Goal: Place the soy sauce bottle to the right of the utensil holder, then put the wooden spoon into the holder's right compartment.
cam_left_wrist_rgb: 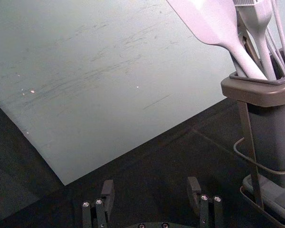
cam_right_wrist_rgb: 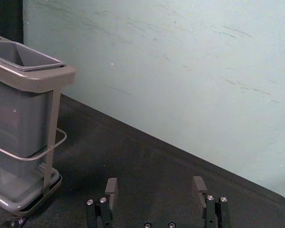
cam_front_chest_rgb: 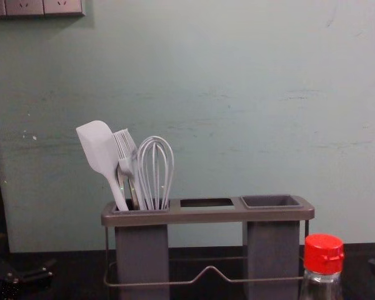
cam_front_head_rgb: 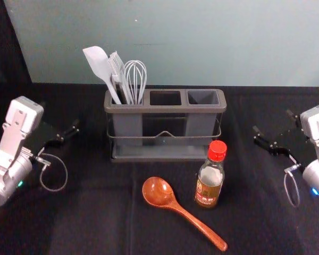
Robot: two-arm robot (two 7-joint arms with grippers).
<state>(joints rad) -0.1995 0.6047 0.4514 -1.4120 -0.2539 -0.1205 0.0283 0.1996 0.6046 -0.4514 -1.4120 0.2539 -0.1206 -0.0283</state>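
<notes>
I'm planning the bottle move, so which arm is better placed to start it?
Right, I'd judge. The soy sauce bottle stands near the holder's right front corner, closer to the open right gripper, which is on the destination side. The open left gripper is beyond the holder's left end.

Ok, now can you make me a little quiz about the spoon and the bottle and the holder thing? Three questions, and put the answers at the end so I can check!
1. True or false: the wooden spoon lies in front of the utensil holder.

2. Which part of the utensil holder is the whisk in?
A) the right
B) the middle
C) the left

3. Fill in the missing word: the cap on the soy sauce bottle is coloured ____.

Key: 1. True; 2. C; 3. red
</notes>
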